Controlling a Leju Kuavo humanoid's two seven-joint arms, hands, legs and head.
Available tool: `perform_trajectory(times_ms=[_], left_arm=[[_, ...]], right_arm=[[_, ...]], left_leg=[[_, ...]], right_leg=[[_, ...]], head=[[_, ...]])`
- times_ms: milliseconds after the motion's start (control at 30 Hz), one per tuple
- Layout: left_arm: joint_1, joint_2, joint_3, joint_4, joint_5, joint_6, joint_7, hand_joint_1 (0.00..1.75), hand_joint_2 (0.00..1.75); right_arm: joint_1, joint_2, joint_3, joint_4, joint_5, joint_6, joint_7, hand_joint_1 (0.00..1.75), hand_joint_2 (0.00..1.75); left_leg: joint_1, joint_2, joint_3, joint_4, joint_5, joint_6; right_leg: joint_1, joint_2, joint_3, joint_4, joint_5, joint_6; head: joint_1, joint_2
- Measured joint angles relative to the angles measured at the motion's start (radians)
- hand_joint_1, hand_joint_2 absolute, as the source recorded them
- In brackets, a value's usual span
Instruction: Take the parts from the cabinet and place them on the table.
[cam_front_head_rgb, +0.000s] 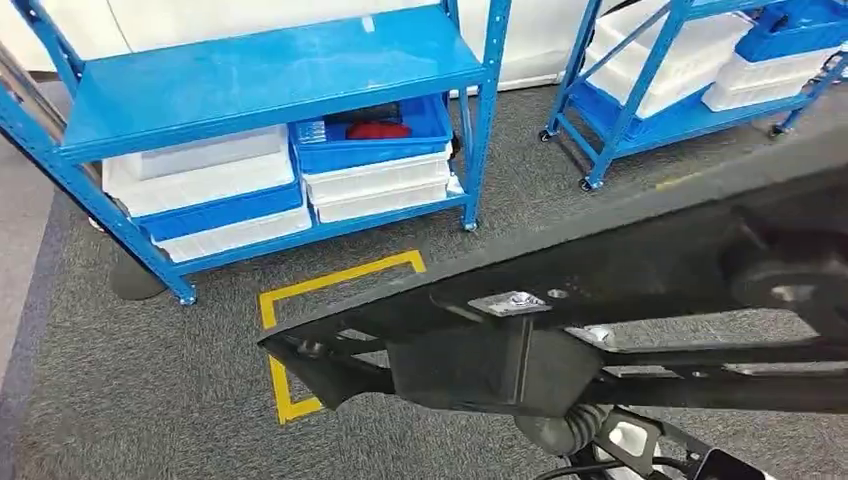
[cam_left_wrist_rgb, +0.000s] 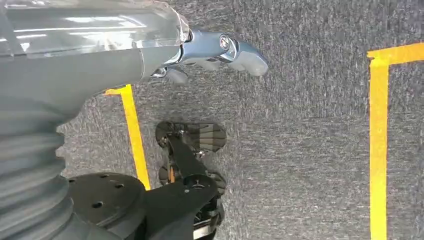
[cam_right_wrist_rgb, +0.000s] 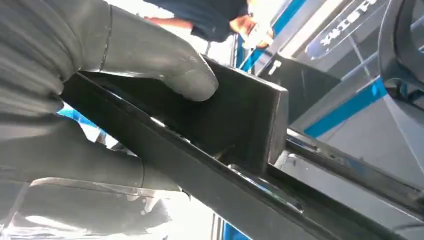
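While the head view looks down on grey carpet, a long black metal frame part (cam_front_head_rgb: 600, 300) with slots and holes crosses the lower picture at a slant, close under the camera. Right hand (cam_right_wrist_rgb: 125, 90) grasps this part: in the right wrist view the thick grey thumb (cam_right_wrist_rgb: 170, 65) presses on a black block of the frame, darker fingers wrap the rail beneath, so the part lies clamped between thumb and fingers and runs out past them. Left hand (cam_left_wrist_rgb: 220, 52) hangs over the carpet, holding nothing; its blue-grey fingers lie loosely extended, not clenched. Beyond the part stands a blue metal shelving cabinet (cam_front_head_rgb: 270, 70), top shelf bare. Its lower shelf carries stacked white plastic bins (cam_front_head_rgb: 200, 180) and a blue plastic tray (cam_front_head_rgb: 370, 135) with a red item inside, too small to identify. Yellow floor tape (cam_front_head_rgb: 300, 290) marks a box outline before the cabinet. Second blue rack (cam_front_head_rgb: 680, 100) stands further right, holding white bins. Person in a dark top (cam_right_wrist_rgb: 210, 15) appears in the right wrist view.
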Motion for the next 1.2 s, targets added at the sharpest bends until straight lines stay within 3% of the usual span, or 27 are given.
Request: perform_trajectory(times_ms=[33,67,133,167,200,267,300,333,367,467,500,533,567,633,667,700,733,800,833,867,967,1000,1033,1067,1100,1167,1200], left_arm=[[0.000,0.000,0.000,0.000,-0.005,0.008,-0.005,0.00,1.75],[0.000,0.000,0.000,0.000,-0.007,0.014,-0.008,0.00,1.75],[0.005,0.000,0.000,0.000,-0.010,0.024,-0.017,0.00,1.75],[0.006,-0.001,0.000,0.000,-0.010,0.030,-0.021,0.00,1.75],[0.006,-0.001,0.000,0.000,-0.011,0.037,-0.022,0.00,1.75],[0.005,-0.001,0.000,0.000,-0.013,0.048,-0.025,0.00,1.75],[0.005,-0.001,0.000,0.000,-0.017,0.053,-0.025,0.00,1.75],[0.006,-0.001,0.000,0.000,-0.018,0.054,-0.025,0.00,1.75],[0.006,-0.002,0.000,0.000,-0.021,0.054,-0.027,0.00,1.75],[0.006,-0.004,-0.001,0.000,-0.027,0.054,-0.025,0.00,1.75],[0.004,-0.010,-0.002,0.000,-0.028,0.057,-0.023,0.00,1.75],[0.002,-0.010,-0.003,0.000,-0.029,0.061,-0.022,0.00,1.75],[0.003,-0.010,-0.003,0.000,-0.031,0.061,-0.022,0.00,1.75],[0.009,-0.010,-0.003,0.000,-0.031,0.064,-0.018,0.00,1.75],[0.011,-0.010,-0.003,0.000,-0.031,0.064,-0.014,0.00,1.75],[0.013,-0.010,-0.003,0.000,-0.031,0.064,-0.010,0.00,1.75],[0.012,-0.010,-0.003,0.000,-0.031,0.061,-0.008,0.00,1.75],[0.012,-0.012,-0.003,0.000,-0.033,0.059,0.001,0.00,1.75],[0.011,-0.013,-0.003,0.000,-0.037,0.060,0.008,0.00,1.75],[0.012,-0.015,-0.003,0.000,-0.037,0.061,0.013,0.00,1.75],[0.012,-0.016,-0.003,0.000,-0.038,0.064,0.019,0.00,1.75],[0.011,-0.016,-0.003,0.000,-0.038,0.064,0.019,0.00,1.75],[0.010,-0.016,-0.003,0.000,-0.038,0.064,0.019,0.00,1.75],[0.011,-0.016,-0.003,0.000,-0.038,0.065,0.019,0.00,1.75],[0.014,-0.016,-0.003,0.000,-0.038,0.065,0.020,0.00,1.75],[0.019,-0.017,-0.003,0.000,-0.039,0.066,0.023,0.00,1.75],[0.021,-0.017,-0.003,0.000,-0.039,0.066,0.024,0.00,1.75]], right_arm=[[-0.001,-0.006,0.008,-0.008,0.005,-0.015,0.000,1.75,1.75],[-0.001,-0.008,0.017,-0.014,0.009,-0.027,0.000,1.75,1.75],[0.001,-0.016,0.033,-0.023,0.019,-0.044,0.000,1.75,1.75],[0.004,-0.020,0.041,-0.030,0.027,-0.053,0.000,1.75,1.75],[0.008,-0.021,0.046,-0.035,0.031,-0.059,0.000,1.75,1.75],[0.011,-0.024,0.058,-0.047,0.042,-0.069,0.000,1.75,1.75],[0.011,-0.025,0.066,-0.053,0.048,-0.073,0.000,1.75,1.75],[0.011,-0.026,0.072,-0.058,0.050,-0.075,0.000,1.75,1.75],[0.009,-0.027,0.078,-0.062,0.051,-0.075,0.000,1.75,1.75],[0.011,-0.031,0.080,-0.065,0.024,-0.069,0.000,1.75,1.75],[0.010,-0.034,0.077,-0.065,0.008,-0.058,0.000,1.75,1.75],[0.007,-0.037,0.069,-0.065,-0.005,-0.041,0.000,1.75,1.75],[0.003,-0.037,0.061,-0.065,-0.009,-0.025,0.000,1.75,1.75],[0.004,-0.037,0.043,-0.063,-0.011,-0.002,0.000,1.75,1.75],[0.006,-0.037,0.035,-0.060,-0.011,0.007,0.000,1.75,1.75],[0.011,-0.037,0.028,-0.057,-0.011,0.013,0.000,1.75,1.75],[0.016,-0.037,0.019,-0.055,-0.010,0.021,0.000,1.75,1.75],[0.022,-0.037,0.007,-0.055,-0.008,0.027,0.000,1.75,1.75],[0.022,-0.035,0.000,-0.055,-0.008,0.035,0.000,1.75,1.75],[0.022,-0.033,-0.007,-0.053,-0.008,0.039,0.000,1.75,1.75],[0.031,-0.027,-0.023,-0.053,-0.009,0.039,0.000,1.75,1.75],[0.032,-0.026,-0.025,-0.053,-0.009,0.039,0.000,1.75,1.75],[0.034,-0.025,-0.026,-0.053,-0.008,0.039,0.000,1.75,1.75],[0.033,-0.021,-0.028,-0.053,-0.009,0.039,0.000,1.75,1.75],[0.034,-0.018,-0.029,-0.052,-0.009,0.039,0.000,1.75,1.75],[0.035,-0.017,-0.029,-0.048,-0.009,0.041,0.000,1.75,1.75],[0.037,-0.017,-0.030,-0.046,-0.009,0.042,0.000,1.75,1.75]], left_leg=[[0.003,-0.042,-0.008,0.031,-0.026,-0.006],[0.005,-0.065,-0.034,0.093,-0.067,-0.007],[0.009,-0.080,-0.108,0.261,-0.146,-0.013],[0.010,-0.082,-0.132,0.312,-0.155,-0.015],[0.013,-0.083,-0.131,0.310,-0.139,-0.016],[0.018,-0.088,-0.065,0.174,-0.051,-0.016],[0.022,-0.110,-0.023,0.085,-0.007,-0.017],[0.029,-0.174,0.000,0.029,-0.006,-0.015],[0.029,-0.183,0.003,0.006,-0.010,-0.012],[0.019,-0.154,-0.001,0.015,-0.004,0.004],[0.031,-0.140,0.000,0.003,0.005,0.017],[0.027,-0.128,0.000,0.000,0.009,0.025],[0.024,-0.115,-0.002,0.000,0.011,0.031],[0.019,-0.088,-0.006,0.000,0.011,0.033],[0.018,-0.074,-0.009,0.001,0.011,0.033],[0.018,-0.059,-0.009,0.001,0.011,0.033],[0.017,-0.048,-0.009,0.001,0.011,0.033],[0.016,-0.029,-0.005,0.001,0.009,0.030],[0.013,-0.022,-0.002,0.001,0.007,0.028],[0.005,-0.014,-0.003,0.004,0.003,0.021],[0.006,0.012,0.002,-0.002,0.004,0.006],[0.002,0.017,0.004,0.000,0.000,0.000],[0.010,-0.022,0.000,0.015,-0.015,-0.007],[0.010,-0.058,-0.021,0.063,-0.052,-0.008],[0.012,-0.076,-0.058,0.148,-0.099,-0.010],[0.013,-0.084,-0.129,0.300,-0.156,-0.014],[0.013,-0.084,-0.141,0.322,-0.150,-0.015]], right_leg=[[-0.001,0.009,-0.002,-0.001,0.003,-0.005],[-0.001,0.017,-0.004,-0.001,0.004,-0.008],[0.000,0.040,-0.010,0.000,0.007,-0.011],[0.000,0.053,-0.013,0.002,0.009,-0.010],[-0.001,0.066,-0.014,0.004,0.009,-0.009],[-0.003,0.092,-0.014,0.011,0.009,-0.005],[-0.004,0.104,-0.015,0.015,0.007,-0.001],[-0.004,0.113,-0.021,0.021,0.007,0.005],[0.000,0.126,-0.030,0.029,0.009,0.014],[-0.006,0.157,-0.041,0.018,0.025,0.038],[-0.008,0.150,-0.045,0.024,0.022,0.042],[-0.003,0.087,-0.055,0.048,0.003,0.044],[-0.003,0.054,-0.083,0.107,-0.038,0.048],[-0.008,0.041,-0.151,0.259,-0.112,0.054],[-0.008,0.040,-0.177,0.316,-0.130,0.056],[-0.008,0.038,-0.178,0.327,-0.123,0.057],[-0.009,0.035,-0.153,0.287,-0.096,0.056],[-0.007,0.014,-0.050,0.112,-0.020,0.048],[0.000,-0.037,-0.004,0.029,-0.010,0.037],[0.013,-0.053,0.000,0.015,-0.019,0.027],[0.014,-0.016,-0.011,0.016,-0.014,0.013],[0.005,-0.005,-0.006,0.005,-0.007,0.004],[0.002,0.002,-0.004,0.000,-0.003,-0.002],[0.000,0.010,-0.005,-0.001,0.000,-0.007],[0.000,0.022,-0.008,-0.001,0.001,-0.010],[0.001,0.048,-0.012,0.001,0.002,-0.011],[0.001,0.060,-0.012,0.003,0.002,-0.011]], head=[[0.000,0.000],[0.000,0.000],[0.000,0.000],[0.000,0.000],[0.000,0.000],[0.000,0.000],[0.000,0.000],[0.000,0.000],[0.000,0.000],[0.000,0.000],[0.000,0.000],[0.000,0.000],[0.000,0.000],[0.000,0.000],[0.000,0.000],[0.000,0.000],[0.000,0.000],[0.000,0.000],[0.000,0.000],[0.000,0.000],[0.000,0.000],[0.000,0.000],[0.000,0.000],[0.000,0.000],[0.000,0.000],[0.000,0.000],[0.000,0.000]])
